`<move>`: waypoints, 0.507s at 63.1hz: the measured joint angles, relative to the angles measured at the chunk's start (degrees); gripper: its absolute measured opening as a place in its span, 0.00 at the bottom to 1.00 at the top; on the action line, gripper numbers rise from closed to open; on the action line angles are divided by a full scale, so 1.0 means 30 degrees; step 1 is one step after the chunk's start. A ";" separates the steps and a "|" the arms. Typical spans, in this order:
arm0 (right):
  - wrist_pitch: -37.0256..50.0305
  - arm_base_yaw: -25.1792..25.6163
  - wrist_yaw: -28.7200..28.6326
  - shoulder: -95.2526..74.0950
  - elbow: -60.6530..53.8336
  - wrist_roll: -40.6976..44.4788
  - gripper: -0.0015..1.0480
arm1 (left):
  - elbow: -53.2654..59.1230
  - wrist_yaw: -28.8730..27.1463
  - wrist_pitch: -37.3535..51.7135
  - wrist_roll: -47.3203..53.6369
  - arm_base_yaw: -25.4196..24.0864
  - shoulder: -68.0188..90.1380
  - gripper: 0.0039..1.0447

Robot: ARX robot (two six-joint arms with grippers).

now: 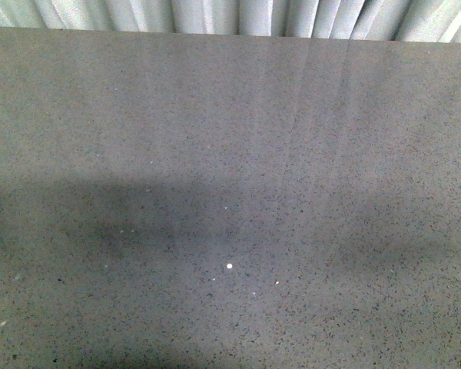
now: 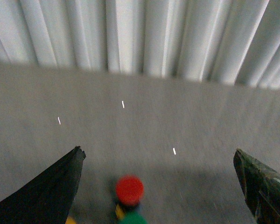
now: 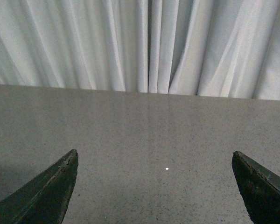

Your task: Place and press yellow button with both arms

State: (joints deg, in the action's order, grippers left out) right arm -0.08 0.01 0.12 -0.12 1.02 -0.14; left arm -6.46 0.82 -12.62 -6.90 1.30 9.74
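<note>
The grey table (image 1: 230, 154) fills the front view. The left gripper (image 2: 157, 150) is spread wide and holds nothing. Between its fingers sit a blurred red button (image 2: 129, 189) and a green cap (image 2: 133, 219). A yellow sliver (image 2: 70, 220) beside one finger may be the yellow button, but it is too blurred to tell. The right gripper (image 3: 154, 153) gapes wide over the table, empty.

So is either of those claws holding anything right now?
No, nothing is held. Both the left gripper and the right gripper are wide open; a red-capped button sits between the left one's fingers, untouched.
</note>
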 joint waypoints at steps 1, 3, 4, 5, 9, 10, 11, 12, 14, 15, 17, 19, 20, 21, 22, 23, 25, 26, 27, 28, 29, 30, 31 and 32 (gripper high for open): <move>0.0000 0.0000 -0.0007 0.0000 0.0000 0.0000 0.91 | -0.0444 -0.0233 -0.0306 -0.0415 0.0197 0.1122 0.91; 0.0000 0.0000 -0.0015 0.0000 0.0000 0.0000 0.91 | -0.1137 -0.0787 0.0255 -0.1464 0.0597 0.3767 0.91; 0.0000 0.0000 -0.0007 0.0000 0.0000 0.0000 0.91 | -0.1384 -0.0969 0.0787 -0.1727 0.0699 0.4765 0.91; 0.0000 0.0000 0.0000 0.0000 0.0000 0.0007 0.91 | -0.1501 -0.0998 0.1086 -0.1807 0.0721 0.5238 0.91; 0.0000 0.0000 0.0000 0.0000 0.0000 0.0000 0.91 | -0.2295 -0.1209 0.3461 -0.2055 0.0743 0.8408 0.91; 0.0000 0.0000 0.0000 0.0000 0.0000 0.0007 0.91 | -0.2412 -0.1231 0.3789 -0.2062 0.0721 0.8837 0.91; 0.0000 0.0000 0.0000 0.0000 0.0000 0.0000 0.91 | -0.2645 -0.1304 0.4437 -0.2055 0.0648 0.9690 0.91; 0.0000 0.0000 0.0000 0.0000 0.0000 0.0000 0.91 | -0.2747 -0.1326 0.4750 -0.2047 0.0612 1.0091 0.91; 0.0000 0.0000 -0.0007 0.0000 0.0000 0.0007 0.91 | -0.3060 -0.1399 0.5697 -0.1989 0.0430 1.1300 0.91; 0.0000 0.0000 0.0000 0.0000 0.0000 0.0000 0.91 | -0.3359 -0.1450 0.6615 -0.1909 0.0211 1.2466 0.91; 0.0000 0.0000 0.0000 0.0000 0.0000 0.0000 0.91 | -0.3672 -0.1559 0.7468 -0.1807 -0.0051 1.3580 0.91; 0.0000 0.0000 0.0000 0.0000 0.0000 0.0000 0.91 | -0.3971 -0.1654 0.8167 -0.1734 -0.0328 1.4557 0.91; 0.0000 0.0000 0.0000 0.0000 0.0000 0.0000 0.91 | -0.4160 -0.1654 0.8597 -0.1712 -0.0532 1.5191 0.91; 0.0000 0.0000 -0.0007 0.0000 0.0000 0.0000 0.91 | -0.4313 -0.1654 0.8954 -0.1683 -0.0743 1.5766 0.91; 0.0000 0.0000 0.0000 0.0000 0.0000 0.0000 0.91 | -0.4430 -0.1705 0.9245 -0.1654 -0.0947 1.6371 0.91; 0.0000 0.0000 -0.0007 0.0000 0.0000 0.0007 0.91 | -0.4503 -0.1770 0.9464 -0.1610 -0.1151 1.6888 0.91; 0.0000 0.0000 -0.0007 0.0000 0.0000 0.0007 0.91 | -0.4517 -0.1778 0.9755 -0.1574 -0.1406 1.7544 0.91; 0.0000 0.0000 0.0000 0.0000 0.0000 0.0000 0.91 | -0.4510 -0.1778 0.9938 -0.1530 -0.1574 1.7901 0.91; 0.0000 0.0000 0.0000 0.0000 0.0000 0.0000 0.91 | -0.4510 -0.1785 0.9989 -0.1515 -0.1639 1.8083 0.91; 0.0000 0.0000 -0.0007 0.0000 0.0000 0.0007 0.91 | -0.4510 -0.1770 1.0214 -0.1450 -0.1770 1.8374 0.91; 0.0000 0.0000 -0.0007 0.0000 0.0000 0.0007 0.91 | -0.4510 -0.1778 1.0302 -0.1435 -0.1829 1.8513 0.91; 0.0000 0.0000 -0.0007 0.0000 0.0000 0.0000 0.91 | -0.4510 -0.1770 1.0499 -0.1355 -0.1938 1.8768 0.91; 0.0000 0.0000 0.0000 0.0000 0.0000 0.0000 0.91 | -0.4510 -0.1770 1.0608 -0.1319 -0.1996 1.8892 0.91; 0.0000 0.0000 0.0000 0.0000 0.0000 0.0000 0.91 | -0.4510 -0.1770 1.0826 -0.1260 -0.2113 1.9139 0.91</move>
State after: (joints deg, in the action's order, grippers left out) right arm -0.08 0.01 0.12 -0.12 1.02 -0.14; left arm -19.99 -4.49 19.86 -10.68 -5.04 67.16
